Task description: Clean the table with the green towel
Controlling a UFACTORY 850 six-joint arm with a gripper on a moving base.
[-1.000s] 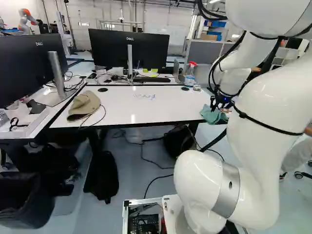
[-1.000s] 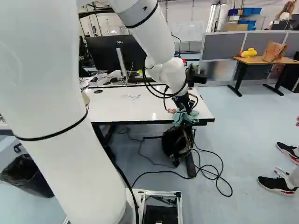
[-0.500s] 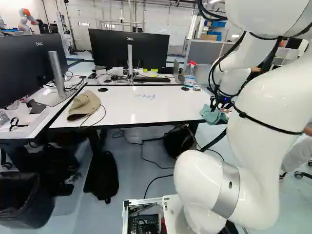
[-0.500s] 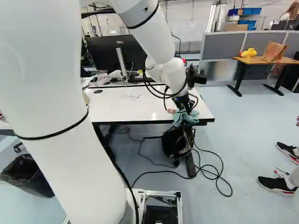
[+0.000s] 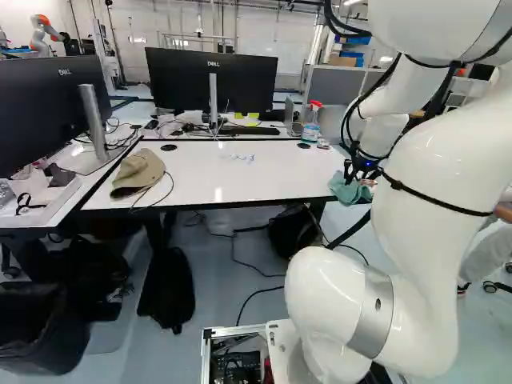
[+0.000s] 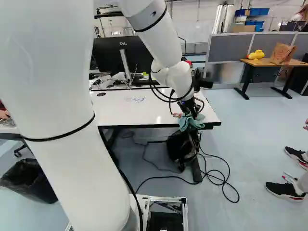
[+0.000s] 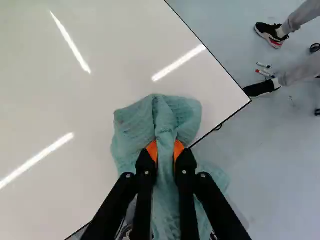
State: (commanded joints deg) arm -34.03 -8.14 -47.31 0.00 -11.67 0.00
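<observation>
Towel (image 7: 132,129) in tool (image 6: 192,110), over table edge (image 7: 220,124), floor (image 7: 280,170) beyond

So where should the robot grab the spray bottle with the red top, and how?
Probably the spray bottle's body, under its red head, coming in level from the near side of the table: it stands upright, with a laptop close on one side. The jaws must let go of the green towel first.

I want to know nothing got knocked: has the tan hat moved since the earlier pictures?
No. In the left base view, the tan hat shows no visible shift against the front edge of the table.
</observation>
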